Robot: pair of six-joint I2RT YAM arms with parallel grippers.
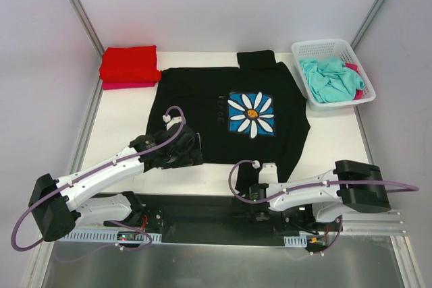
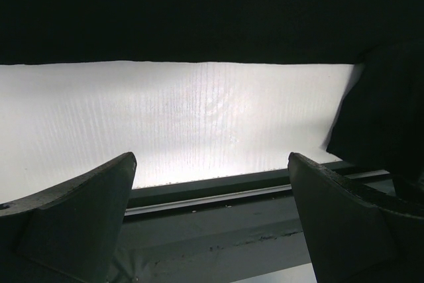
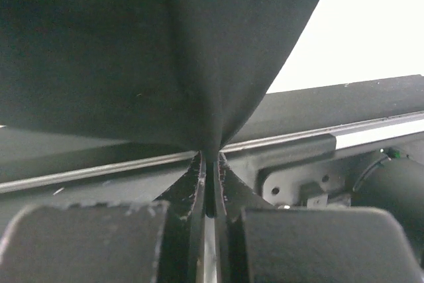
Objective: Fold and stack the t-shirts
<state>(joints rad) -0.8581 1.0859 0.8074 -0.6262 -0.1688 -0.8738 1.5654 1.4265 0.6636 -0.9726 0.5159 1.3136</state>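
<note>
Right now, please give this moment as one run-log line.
left gripper: open, holds nothing | right gripper: shut on black t-shirt, near edge

Left arm [image 1: 101, 173]: extended toward 2 o'clock, jaws stood wide apart. Right arm [image 1: 304, 193]: reached toward 9 o'clock, jaws pinched together.

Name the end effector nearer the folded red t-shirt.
Left. The left end effector is at the near-left hem of the black t-shirt, on the same side as the red t-shirt; the right end effector pinches the near sleeve, farther right.
</note>
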